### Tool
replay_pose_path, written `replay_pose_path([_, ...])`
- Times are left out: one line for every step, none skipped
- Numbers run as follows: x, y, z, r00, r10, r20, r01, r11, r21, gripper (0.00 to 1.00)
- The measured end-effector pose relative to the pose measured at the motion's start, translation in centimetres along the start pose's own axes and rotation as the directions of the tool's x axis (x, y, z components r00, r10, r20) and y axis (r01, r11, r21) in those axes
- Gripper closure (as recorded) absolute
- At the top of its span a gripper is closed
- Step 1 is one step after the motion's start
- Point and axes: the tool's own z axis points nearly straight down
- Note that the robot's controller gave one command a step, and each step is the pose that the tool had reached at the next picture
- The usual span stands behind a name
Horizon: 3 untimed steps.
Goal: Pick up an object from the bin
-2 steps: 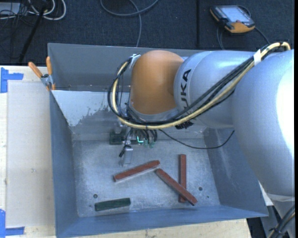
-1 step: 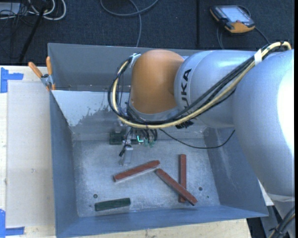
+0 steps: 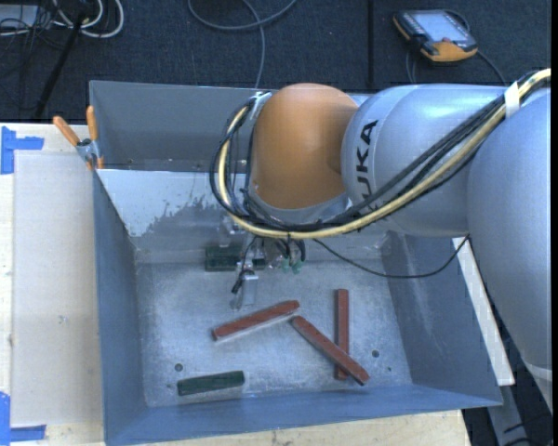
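My gripper (image 3: 242,289) hangs below the orange-covered wrist, low over the back middle of the bin floor. Right below it lies a reddish-brown flat stick (image 3: 256,321), slanting up to the right, a short way in front of the gripper's tip. A small dark green piece (image 3: 219,260) sits just left of the gripper, partly hidden by the arm's fittings. I see nothing held in the gripper.
Two more reddish-brown sticks lie to the right, one slanted (image 3: 327,349) and one nearly upright in the view (image 3: 341,323), crossing near their lower ends. A dark green bar (image 3: 210,384) rests near the front left wall. The arm covers the bin's back right.
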Motion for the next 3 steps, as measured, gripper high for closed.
replay_pose_path([1.0,-1.0,2.6,0.994,-0.104,0.014,0.104,0.995,-0.001,0.00])
replay_pose_path([2.6,-4.0,9.1,0.993,-0.116,0.006,0.116,0.993,-0.001,0.00])
replay_pose_path([6.2,-3.0,9.8,0.944,-0.329,0.002,0.329,0.944,-0.001,1.00])
